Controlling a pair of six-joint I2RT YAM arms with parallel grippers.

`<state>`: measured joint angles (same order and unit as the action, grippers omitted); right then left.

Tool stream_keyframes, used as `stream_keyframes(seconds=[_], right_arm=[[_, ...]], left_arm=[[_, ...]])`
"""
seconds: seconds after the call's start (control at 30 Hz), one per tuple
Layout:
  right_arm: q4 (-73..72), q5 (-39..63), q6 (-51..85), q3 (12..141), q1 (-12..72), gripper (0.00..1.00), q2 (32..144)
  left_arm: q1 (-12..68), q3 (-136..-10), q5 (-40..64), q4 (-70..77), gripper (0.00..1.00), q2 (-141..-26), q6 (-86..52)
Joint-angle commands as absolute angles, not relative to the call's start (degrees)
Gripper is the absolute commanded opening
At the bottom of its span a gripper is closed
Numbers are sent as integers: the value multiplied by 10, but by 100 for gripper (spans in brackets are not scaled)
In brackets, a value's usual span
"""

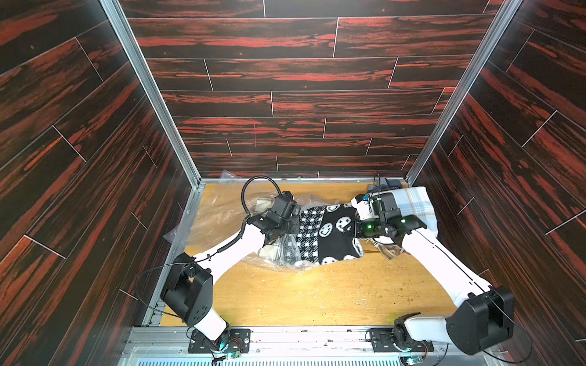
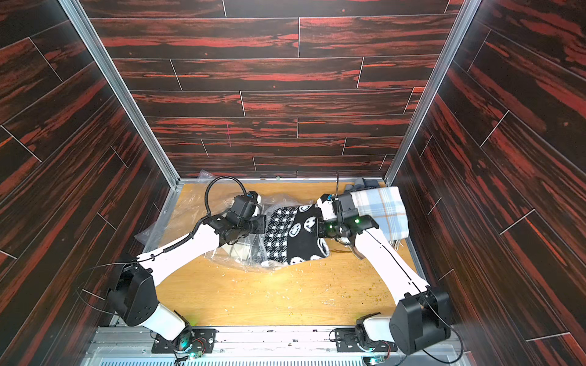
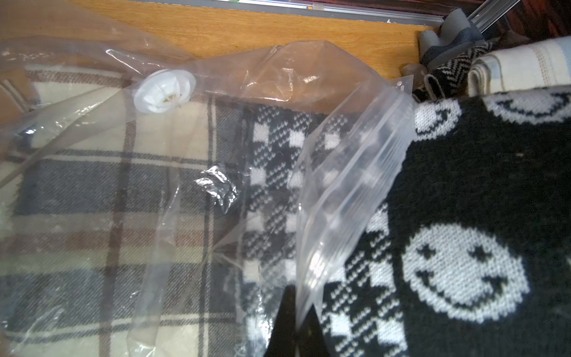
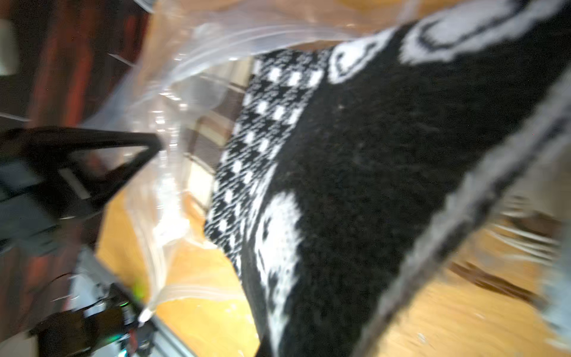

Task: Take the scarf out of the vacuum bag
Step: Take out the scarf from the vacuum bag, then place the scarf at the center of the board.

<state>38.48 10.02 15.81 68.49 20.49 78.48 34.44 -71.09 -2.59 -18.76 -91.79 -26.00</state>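
The scarf, black knit with white smiley faces and a check panel, lies mid-bench, with its check end inside the mouth of the vacuum bag and its smiley end out. The bag is clear and crinkled, with a white valve disc and a ribbed zip-seal edge. A beige plaid cloth shows inside it. Your left claw pinches that zip edge, and your right claw is closed on the scarf's free end. The bag's far corner reaches the back rail, and its left side laps over the bench edge. A folded blue plaid cloth sits just behind the right claw. Bare wood stretches toward the arm bases.
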Motion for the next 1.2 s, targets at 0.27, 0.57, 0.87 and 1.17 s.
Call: stream_keyframes(seconds=[0.27, 0.57, 0.87, 1.17], right_arm=[[547, -156, 126, 803, 201, 2, 811], [598, -212, 115, 882, 194, 2, 829], [656, -235, 90, 1015, 163, 2, 850], [661, -246, 77, 1084, 131, 2, 869]], left_arm=[[339, -711, -24, -187, 0, -910, -260], [339, -704, -22, -188, 0, -903, -261], [339, -703, -25, -196, 0, -898, -255], [338, -706, -25, -199, 0, -895, -255]])
